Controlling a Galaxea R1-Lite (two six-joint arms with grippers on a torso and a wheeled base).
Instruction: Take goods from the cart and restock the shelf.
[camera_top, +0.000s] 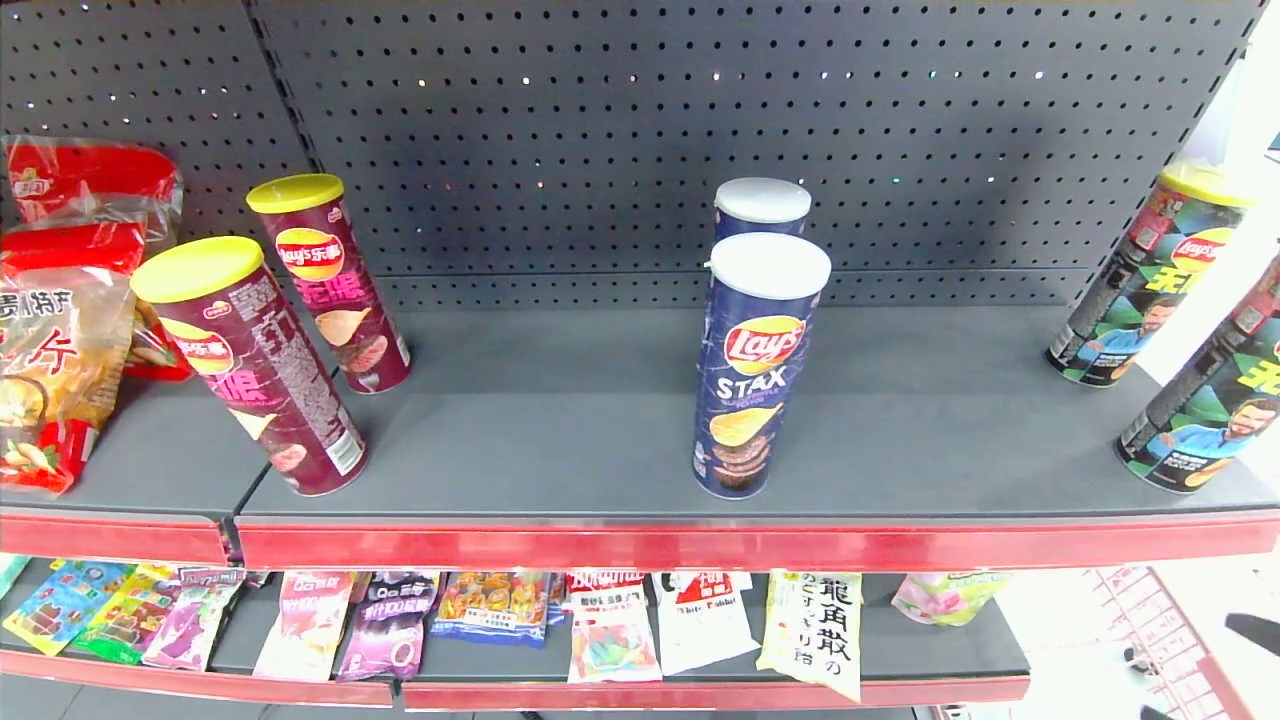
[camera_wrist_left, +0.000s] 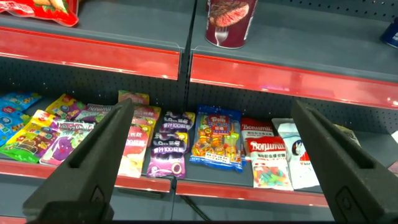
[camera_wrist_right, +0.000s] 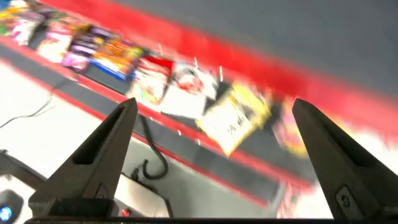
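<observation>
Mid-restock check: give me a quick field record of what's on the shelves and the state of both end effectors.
upper shelf: three standing pairs, each one behind the other
left pair: maroon cans, yellow lids
middle pair: blue cans, white lids
right pair: green-black cans
far left: bagged snacks
lower shelf: row of flat packets
left end effector: open, empty, facing lower shelf
right end effector: open, empty

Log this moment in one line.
left gripper: open, empty | right gripper: open, empty | shelf: blue can mid-front, maroon can left, green can right
</observation>
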